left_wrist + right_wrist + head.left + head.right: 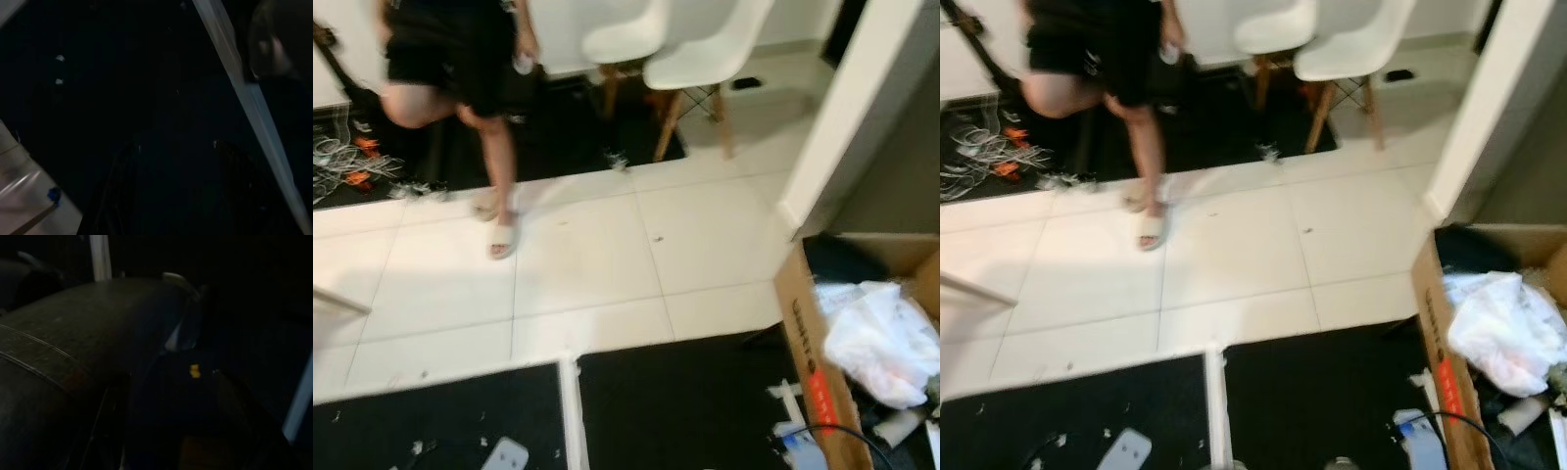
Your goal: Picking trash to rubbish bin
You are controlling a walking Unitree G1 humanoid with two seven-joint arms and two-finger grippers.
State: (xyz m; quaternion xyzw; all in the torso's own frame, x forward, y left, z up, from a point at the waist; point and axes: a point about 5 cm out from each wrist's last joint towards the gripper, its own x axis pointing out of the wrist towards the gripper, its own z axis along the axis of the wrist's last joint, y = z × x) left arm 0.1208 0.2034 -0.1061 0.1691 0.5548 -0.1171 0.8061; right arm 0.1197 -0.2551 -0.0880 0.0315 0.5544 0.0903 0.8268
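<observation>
The rubbish bin here was really a cardboard box [808, 338] sitting open at the robot's right on the floor, and it was already stuffed with trash: a big crumpled white plastic bag [881, 338] on top, plus some dark stuff behind it and a pale tube-like thing low in the corner that I couldn't make out. The box had an orange strip [820, 397] on its near wall. Right beside that wall, on a black mat [685, 406], lay some white scraps [786, 397] and a bluish-white bit with a dark cable looping over it. A second black mat [440, 421] lay to the left, split from the first by a white strip [570, 411], with little white flecks and a pale flat object [505, 455] on it. Past the mats was white tiled floor [597, 264], where a person [460, 59] in dark shorts and pale sandals was mid-step, one knee up, all blurry. Further back were two white chairs [705, 54] with wooden legs on another dark mat, and a tangle of white and orange cables [342, 162] at far left. A white wall edge [847, 113] ran down toward the box. Both wrist views were super dark: the left gripper [178, 196] and right gripper [171, 431] showed as faint black fingers spread apart, holding nothing.
</observation>
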